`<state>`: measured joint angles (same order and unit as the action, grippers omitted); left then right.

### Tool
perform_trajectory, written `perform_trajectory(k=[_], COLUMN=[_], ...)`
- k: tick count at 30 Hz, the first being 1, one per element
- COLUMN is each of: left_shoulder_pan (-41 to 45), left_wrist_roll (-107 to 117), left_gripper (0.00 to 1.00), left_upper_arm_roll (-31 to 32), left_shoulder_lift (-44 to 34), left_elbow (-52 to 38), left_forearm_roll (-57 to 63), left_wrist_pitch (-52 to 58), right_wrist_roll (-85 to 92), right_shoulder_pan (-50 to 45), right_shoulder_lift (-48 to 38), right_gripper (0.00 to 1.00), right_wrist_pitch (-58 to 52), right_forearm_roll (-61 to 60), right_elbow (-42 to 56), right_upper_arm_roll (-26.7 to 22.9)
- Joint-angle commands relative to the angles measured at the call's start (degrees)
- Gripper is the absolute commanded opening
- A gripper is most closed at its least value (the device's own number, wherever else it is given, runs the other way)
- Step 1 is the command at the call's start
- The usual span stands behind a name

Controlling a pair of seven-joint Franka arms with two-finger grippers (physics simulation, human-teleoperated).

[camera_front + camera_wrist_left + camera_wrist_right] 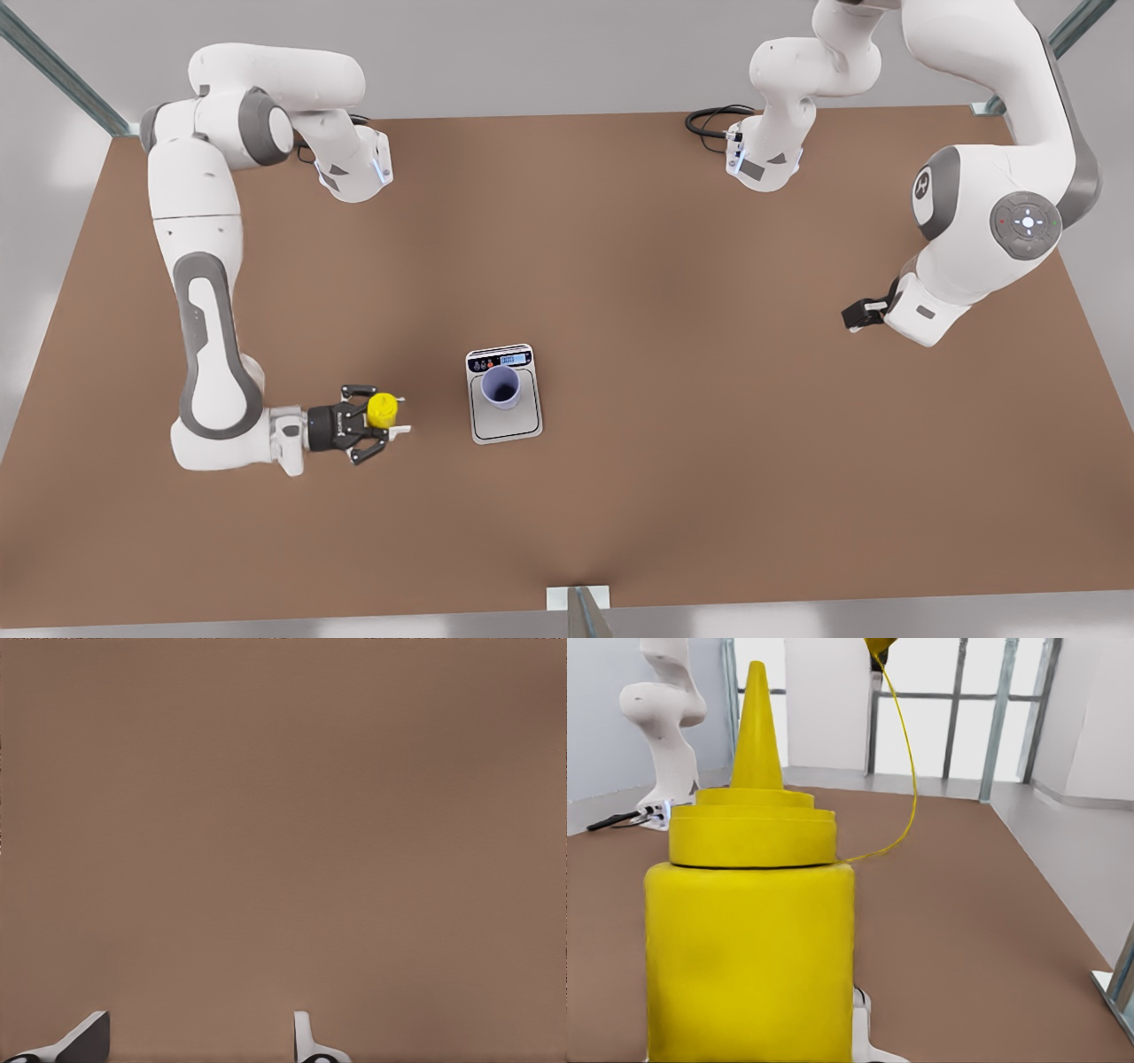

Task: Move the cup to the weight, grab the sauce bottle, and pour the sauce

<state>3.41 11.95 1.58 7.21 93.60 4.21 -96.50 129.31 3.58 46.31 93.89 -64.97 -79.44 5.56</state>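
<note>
cup [500, 387] on weight [505, 424] | right gripper [387, 419] around sauce bottle [383, 410]

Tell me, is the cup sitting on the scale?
Touching. In the front view the cup stands upright on the scale, inside its grey plate, with no gap showing under it.

A plain brown desk [673, 266] stands amid pale grey walls [532, 53]. Metal frame posts [62, 75] rise at its corners, and tall bright windows [957, 709] stand beyond.
</note>
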Motion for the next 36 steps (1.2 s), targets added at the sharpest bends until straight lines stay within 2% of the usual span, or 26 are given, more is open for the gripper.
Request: perform_trajectory(k=[1,2,8,17,36], left_shoulder_pan=[0.0,0.0,0.0,0.5,1.4], left_wrist_roll=[0.0,0.0,0.2,0.4,1.1], left_gripper=[1.0,1.0,1.0,1.0,1.0], left_upper_arm_roll=[0.0,0.0,0.2,0.1,0.2], left_shoulder_lift=[0.0,0.1,0.1,2.1,3.3], left_elbow=[0.0,0.0,0.0,-0.1,-0.1], left_forearm_roll=[0.0,0.0,0.0,0.1,0.2], left_wrist_pitch=[0.0,0.0,0.1,-0.1,0.1], right_wrist_roll=[1.5,6.0,11.4,6.6,12.1], right_shoulder_pan=[-0.1,-0.1,2.2,4.0,3.9], right_shoulder_lift=[1.1,4.1,5.5,6.4,11.3], right_gripper=[0.44,0.44,0.44,0.44,0.45], right_wrist_pitch=[-1.0,-3.3,-6.4,-6.6,-4.9], right_forearm_roll=[0.1,-1.6,-6.4,-6.0,-6.4], right_elbow=[0.1,-0.2,-8.5,-8.8,-8.4], right_upper_arm_roll=[0.0,0.0,0.0,-0.1,-0.2])
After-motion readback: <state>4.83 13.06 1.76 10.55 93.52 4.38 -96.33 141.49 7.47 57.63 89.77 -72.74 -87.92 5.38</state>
